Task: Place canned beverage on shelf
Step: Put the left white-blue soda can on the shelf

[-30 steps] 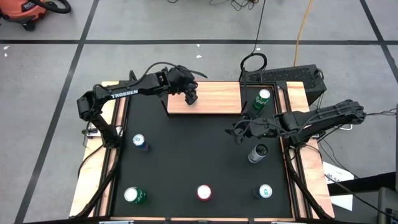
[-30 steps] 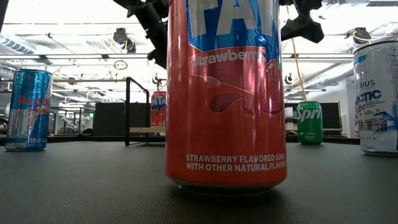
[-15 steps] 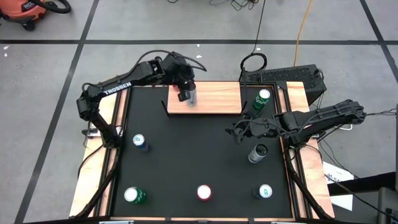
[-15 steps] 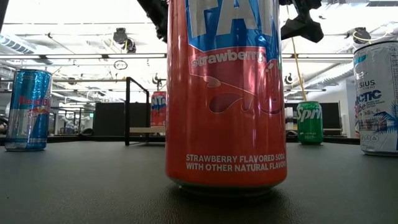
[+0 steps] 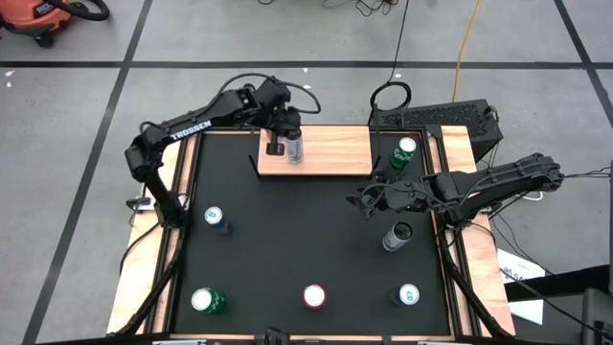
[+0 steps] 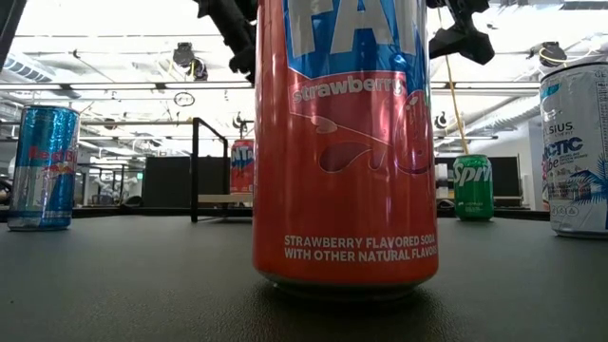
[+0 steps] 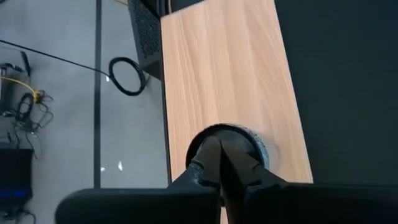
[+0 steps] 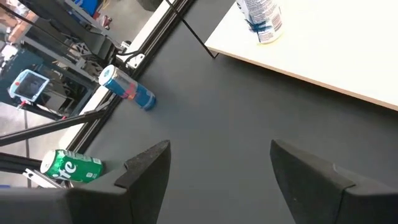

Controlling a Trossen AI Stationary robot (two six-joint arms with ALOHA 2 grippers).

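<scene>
One can (image 5: 294, 147) stands upright on the light wooden shelf (image 5: 330, 153), near the shelf's left end, along the table's far edge. The left pincer (image 5: 277, 144) hovers just above and beside it with its fingers pressed together and nothing between them, so the can looks already delivered and standing on its own. In the low view that can shows red and blue, partly hidden behind the big can in front; its lettering is too cut off to read.

The right pincer (image 5: 367, 204) waits spread above the table's right half, holding nothing, with a silver can (image 5: 397, 235) just nearer the front edge, a likely next pick.

Readable writing: the red can (image 6: 345, 142) at the front edge says "strawberry" and "STRAWBERRY FLAVORED SODA WITH OTHER NATURAL FLAVORS". A green Sprite can (image 6: 472, 187) stands near the far right corner, a Red Bull can (image 6: 43, 166) by the left edge, and the silver can (image 6: 576, 152) near the right pincer reads "ARCTIC". "TROSSEN" is printed on the left arm (image 5: 192, 126).
</scene>
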